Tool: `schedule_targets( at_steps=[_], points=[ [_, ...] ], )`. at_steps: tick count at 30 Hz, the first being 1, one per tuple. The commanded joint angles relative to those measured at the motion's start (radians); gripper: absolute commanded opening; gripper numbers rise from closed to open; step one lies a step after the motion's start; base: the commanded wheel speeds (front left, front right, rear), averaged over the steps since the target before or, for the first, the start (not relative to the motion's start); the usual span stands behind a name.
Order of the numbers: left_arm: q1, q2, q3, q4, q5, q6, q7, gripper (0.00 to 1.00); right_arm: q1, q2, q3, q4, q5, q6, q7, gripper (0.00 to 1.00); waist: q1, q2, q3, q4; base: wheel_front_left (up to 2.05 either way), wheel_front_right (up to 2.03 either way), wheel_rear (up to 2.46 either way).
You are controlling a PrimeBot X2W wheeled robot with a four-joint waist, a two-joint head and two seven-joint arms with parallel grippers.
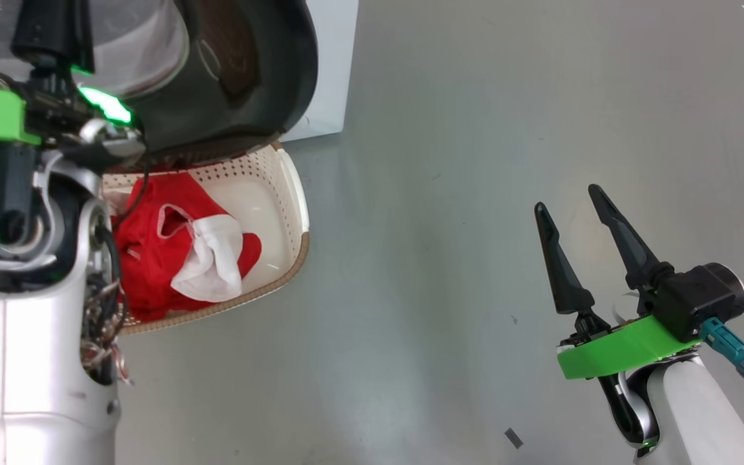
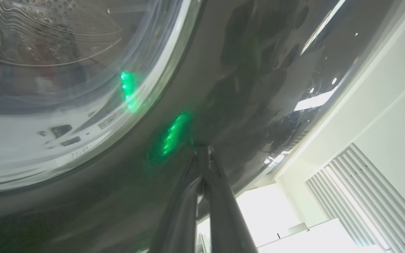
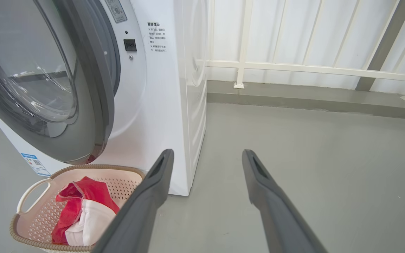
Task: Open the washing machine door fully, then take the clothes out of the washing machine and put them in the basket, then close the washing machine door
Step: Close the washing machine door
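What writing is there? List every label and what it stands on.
Black Chinese notice on the washing machine front: too small to read.
Blue label sticker, lower front: too small.
Printing on the washing machine door glass: blurred.
Nothing can be quoted.

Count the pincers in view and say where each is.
2. Left pincer: shut, tips against the black rim of the washing machine door. Right pincer: open, above the floor, right of the basket. None seems hidden.
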Motion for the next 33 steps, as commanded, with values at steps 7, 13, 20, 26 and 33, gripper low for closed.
schedule_targets(
  at_steps=[7,13,20,26,33],
  points=[
    [0.097,0.046,0.001,-0.060,0.037,-0.013,0.007,1.00,-0.011,-0.002,0.015,-0.013,0.009,0.005,-0.006,1.00,0.0000,0.0000,-0.038,0.035,0.00,0.00,0.00],
    [0.212,0.065,-0.008,-0.130,0.073,-0.025,0.003,1.00,-0.003,-0.002,0.013,-0.005,0.003,0.005,-0.006,1.00,0.0000,0.0000,-0.077,0.067,0.00,0.00,0.00],
    [0.379,0.099,-0.023,-0.223,0.246,-0.075,-0.104,1.00,0.015,-0.002,0.012,0.003,0.017,0.005,-0.006,1.00,0.0000,0.0000,-0.132,0.104,0.00,0.00,0.00],
    [0.511,0.133,-0.054,-0.265,0.429,-0.085,-0.196,1.00,0.035,-0.002,0.000,0.015,0.013,0.005,-0.006,1.00,0.0000,0.0000,-0.179,0.132,0.00,0.00,0.00],
    [0.623,0.176,-0.095,-0.273,0.682,-0.046,-0.304,1.00,0.059,-0.002,-0.015,0.014,-0.011,0.005,-0.006,1.00,0.0000,0.0000,-0.226,0.151,0.00,0.00,0.00]
  ],
)
